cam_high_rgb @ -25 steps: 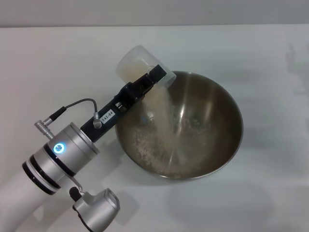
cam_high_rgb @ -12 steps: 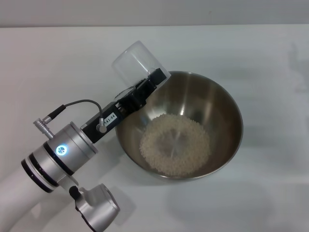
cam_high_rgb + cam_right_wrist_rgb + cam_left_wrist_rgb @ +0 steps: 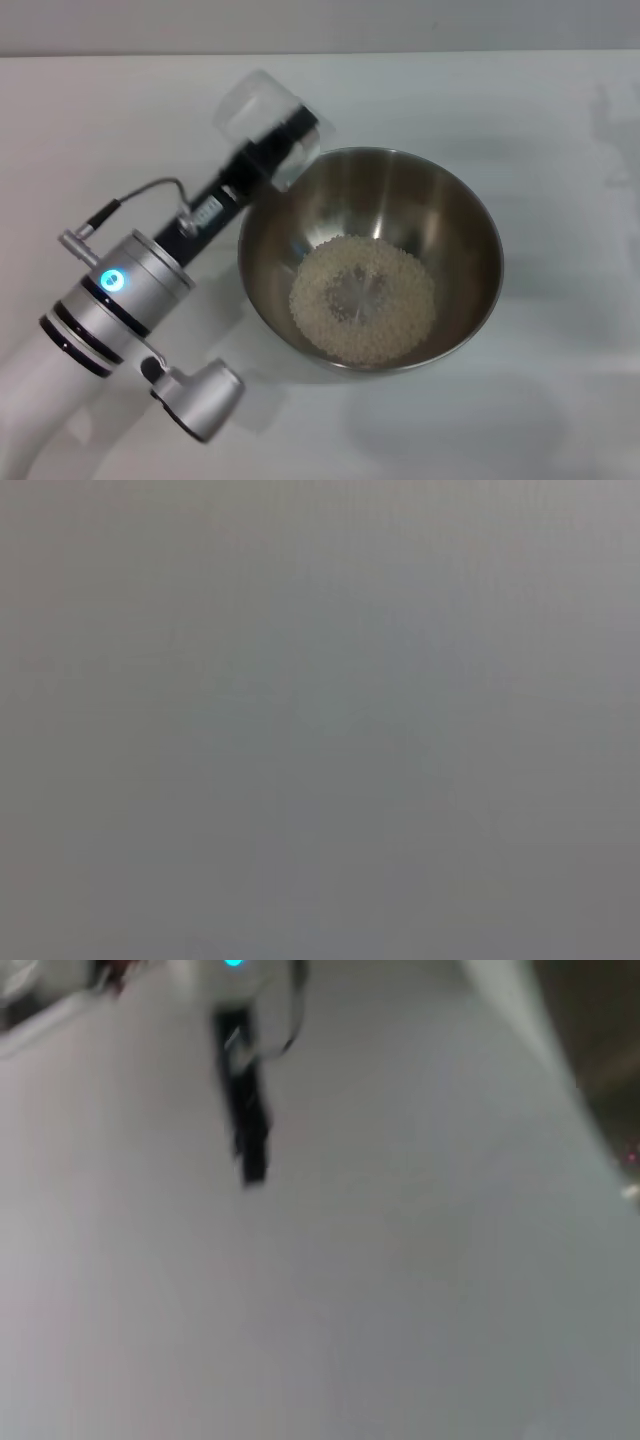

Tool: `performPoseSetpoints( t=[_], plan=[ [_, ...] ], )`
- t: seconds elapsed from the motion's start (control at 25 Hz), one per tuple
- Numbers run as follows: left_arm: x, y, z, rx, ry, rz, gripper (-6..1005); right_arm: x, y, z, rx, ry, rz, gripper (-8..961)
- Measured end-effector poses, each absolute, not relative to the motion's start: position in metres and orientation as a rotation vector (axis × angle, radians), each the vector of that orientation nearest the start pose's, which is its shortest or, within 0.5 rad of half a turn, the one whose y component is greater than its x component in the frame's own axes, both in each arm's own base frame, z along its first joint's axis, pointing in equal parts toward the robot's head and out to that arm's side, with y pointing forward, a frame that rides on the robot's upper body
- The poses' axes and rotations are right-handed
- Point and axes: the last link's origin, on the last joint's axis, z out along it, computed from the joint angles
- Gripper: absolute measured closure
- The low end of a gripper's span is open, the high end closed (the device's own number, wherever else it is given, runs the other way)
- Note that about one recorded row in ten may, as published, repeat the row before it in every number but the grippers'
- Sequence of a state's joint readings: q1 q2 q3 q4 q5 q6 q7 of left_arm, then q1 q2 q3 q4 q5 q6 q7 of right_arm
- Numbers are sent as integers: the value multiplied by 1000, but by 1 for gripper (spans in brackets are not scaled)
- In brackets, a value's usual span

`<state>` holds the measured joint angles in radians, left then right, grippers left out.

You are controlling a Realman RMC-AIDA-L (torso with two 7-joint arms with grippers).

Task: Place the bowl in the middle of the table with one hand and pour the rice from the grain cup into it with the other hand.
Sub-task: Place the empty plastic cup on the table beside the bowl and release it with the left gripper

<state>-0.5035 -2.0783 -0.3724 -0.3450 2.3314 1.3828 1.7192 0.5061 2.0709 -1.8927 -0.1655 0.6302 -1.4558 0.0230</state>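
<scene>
The steel bowl stands on the white table near its middle. A round heap of rice lies in its bottom. My left gripper is shut on the grain cup, which looks empty. It holds the cup tilted above the table, just outside the bowl's far left rim. A blurred black gripper under a cyan light shows far off in the left wrist view; it looks like my right gripper. The right wrist view shows only plain grey.
My left arm with its glowing ring reaches in from the near left, close to the bowl's left side. The table fills the left wrist view.
The rice stream has stopped and the rice has settled in the bowl. My left gripper has drawn the emptied cup back to the far left, off the bowl's rim.
</scene>
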Motion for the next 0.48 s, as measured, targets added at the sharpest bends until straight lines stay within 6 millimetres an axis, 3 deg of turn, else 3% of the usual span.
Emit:
performPoseSetpoints(
  t=[0.04, 0.2, 0.24, 0.28, 0.32, 0.48],
  plan=[
    [-213, 298, -84, -1274, 1404, 105, 968, 284, 352, 48, -1334, 175, 860, 505],
    [-214, 301, -75, -1432, 1125, -64, 967, 280, 355, 47, -1341, 169, 869, 505],
    [-215, 302, -72, -1484, 1008, -137, 967, 279, 356, 47, -1342, 167, 872, 505],
    [-220, 308, -62, -1561, 764, -268, 967, 277, 358, 46, -1344, 163, 876, 505],
    [-220, 308, -62, -1561, 764, -268, 967, 277, 358, 46, -1344, 163, 876, 505],
    [-238, 320, -46, -1627, 314, -466, 967, 276, 358, 46, -1346, 162, 878, 506]
  ],
)
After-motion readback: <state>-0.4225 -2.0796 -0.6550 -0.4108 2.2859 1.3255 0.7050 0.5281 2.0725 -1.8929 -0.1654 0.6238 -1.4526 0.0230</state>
